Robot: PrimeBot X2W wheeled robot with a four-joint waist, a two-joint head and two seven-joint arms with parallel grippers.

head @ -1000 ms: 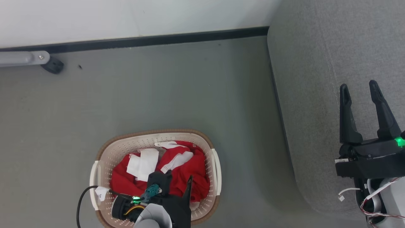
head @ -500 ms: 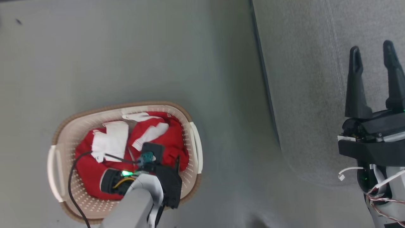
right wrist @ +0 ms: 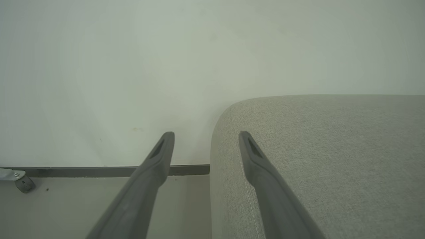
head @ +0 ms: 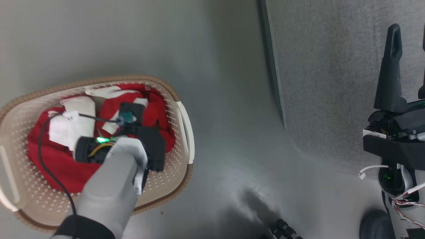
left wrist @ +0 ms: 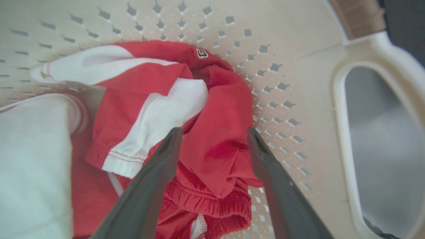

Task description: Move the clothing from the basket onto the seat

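The cream basket point(head: 126, 79) stands on the floor at the left, and red and white clothing point(head: 53, 159) is heaped inside it. My left forearm point(head: 109, 186) reaches down into the basket from above. In the left wrist view my left gripper point(left wrist: 214, 131) is open, its two fingers straddling a red fold of the clothing point(left wrist: 219, 109) close to the perforated basket wall point(left wrist: 298, 66). Nothing is pinched between them. My right gripper point(head: 409, 33) hangs open and holds nothing over the grey seat point(head: 332, 83). The right wrist view shows the right gripper point(right wrist: 206, 133) at the seat's point(right wrist: 332, 149) rounded corner.
Grey floor point(head: 225, 99) separates the basket from the seat's edge. A dark cable point(head: 46, 166) loops over the clothing. A white wall with a dark baseboard point(right wrist: 99, 171) and a small metal foot point(right wrist: 20, 181) lie beyond. A wheel of my base point(head: 285, 230) sits at the bottom.
The head camera has tipped down and turned, so the whole picture has shifted. My left gripper has sunk deeper into the basket, onto the clothing. The right gripper stays open.
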